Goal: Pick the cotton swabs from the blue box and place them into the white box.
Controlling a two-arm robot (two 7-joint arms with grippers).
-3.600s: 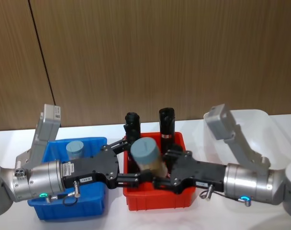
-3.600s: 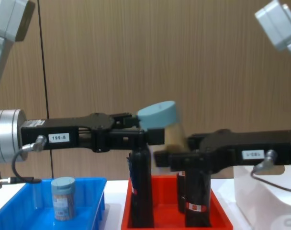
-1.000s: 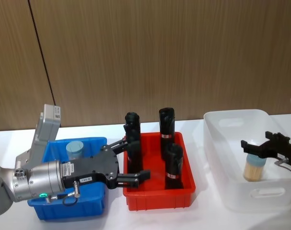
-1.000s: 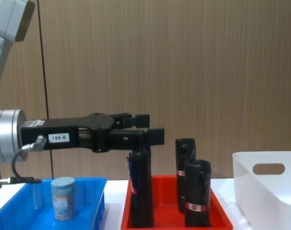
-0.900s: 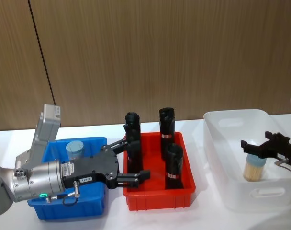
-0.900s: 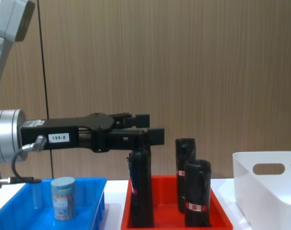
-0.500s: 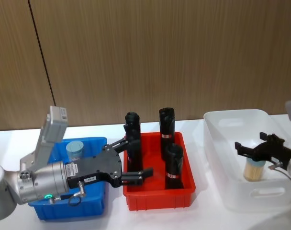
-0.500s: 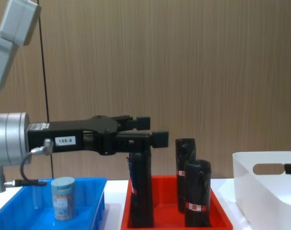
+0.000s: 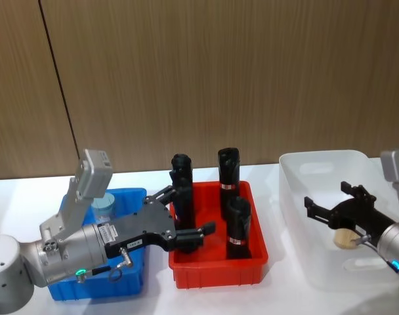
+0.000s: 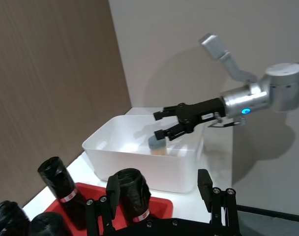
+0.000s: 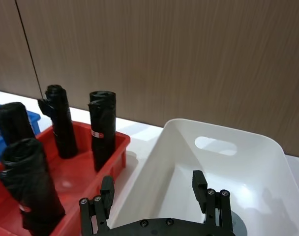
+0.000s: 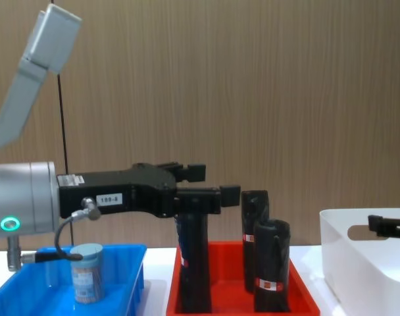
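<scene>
One cotton swab jar (image 9: 104, 202) with a grey-blue lid stands in the blue box (image 9: 135, 277), partly behind my left arm; the chest view shows this jar (image 12: 87, 271) upright. Another jar (image 9: 344, 238) lies tipped inside the white box (image 9: 317, 163). My right gripper (image 9: 331, 202) hovers open just above that jar, holding nothing. From the left wrist view the right gripper (image 10: 166, 125) hangs over the jar (image 10: 156, 145) in the white box (image 10: 139, 168). My left gripper (image 9: 194, 231) is open and empty over the red bin, beside the blue box.
A red bin (image 9: 216, 275) sits between the two boxes with four upright black rolls (image 9: 229, 167) in it. My left gripper's fingers (image 12: 216, 191) reach close to the front roll. A wooden wall stands behind the table.
The right gripper has let go of the jar and drawn back toward the white box's left side; the jar now lies tipped. The left arm has shifted slightly right.
</scene>
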